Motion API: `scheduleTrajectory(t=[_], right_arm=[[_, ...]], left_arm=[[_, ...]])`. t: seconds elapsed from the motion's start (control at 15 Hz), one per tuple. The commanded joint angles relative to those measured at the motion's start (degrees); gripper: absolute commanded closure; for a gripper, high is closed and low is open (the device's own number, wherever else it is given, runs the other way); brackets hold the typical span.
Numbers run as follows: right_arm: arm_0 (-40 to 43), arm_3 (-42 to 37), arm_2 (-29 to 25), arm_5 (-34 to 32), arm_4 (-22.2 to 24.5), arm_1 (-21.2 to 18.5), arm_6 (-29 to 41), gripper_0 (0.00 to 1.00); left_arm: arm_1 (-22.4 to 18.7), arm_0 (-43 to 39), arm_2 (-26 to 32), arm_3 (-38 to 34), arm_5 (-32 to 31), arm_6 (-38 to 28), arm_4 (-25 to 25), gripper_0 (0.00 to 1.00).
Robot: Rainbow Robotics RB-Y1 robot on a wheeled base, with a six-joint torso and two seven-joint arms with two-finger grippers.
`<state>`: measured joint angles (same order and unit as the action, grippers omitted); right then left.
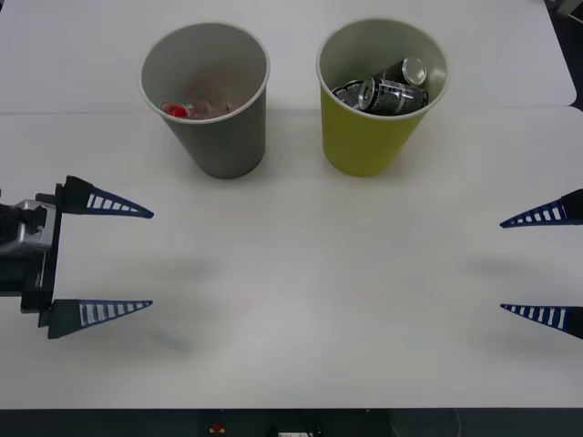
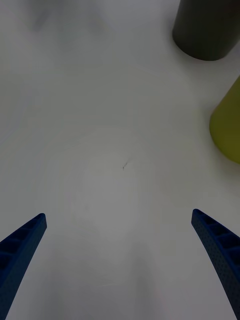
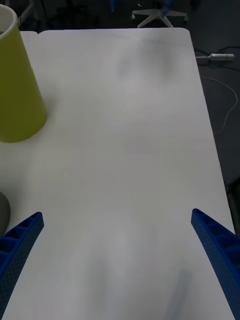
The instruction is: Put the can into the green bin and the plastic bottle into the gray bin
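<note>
Front view, left pincer [image 1: 151, 259] and right pincer [image 1: 501, 265] both spread wide, holding nothing, hovering above table [image 1: 310, 291].

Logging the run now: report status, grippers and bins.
Left gripper open, right gripper open, both empty. Bottle in gray bin, cans in green bin. Nothing in the way.

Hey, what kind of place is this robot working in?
Probably a lab or office: a plain white table, an office chair base and a loose cable on dark flooring.
</note>
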<state>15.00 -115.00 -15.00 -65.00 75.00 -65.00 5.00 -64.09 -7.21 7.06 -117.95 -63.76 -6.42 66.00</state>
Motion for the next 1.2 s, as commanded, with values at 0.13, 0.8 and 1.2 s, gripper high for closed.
scheduleTrajectory(t=[0.13,0.8,1.2], right_arm=[[0.0,0.0,0.0,0.0,0.0,0.0,0.0,0.0],[0.0,0.0,0.0,0.0,0.0,0.0,0.0,0.0],[0.0,0.0,0.0,0.0,0.0,0.0,0.0,0.0]], left_arm=[[0.54,0.0,0.06,-0.53,-0.84,-0.17,1.23,0.0],[-0.25,-0.08,1.29,-0.53,-1.02,0.88,1.06,0.0],[-1.48,-0.7,1.73,-0.35,-1.02,0.79,1.32,0.0]])
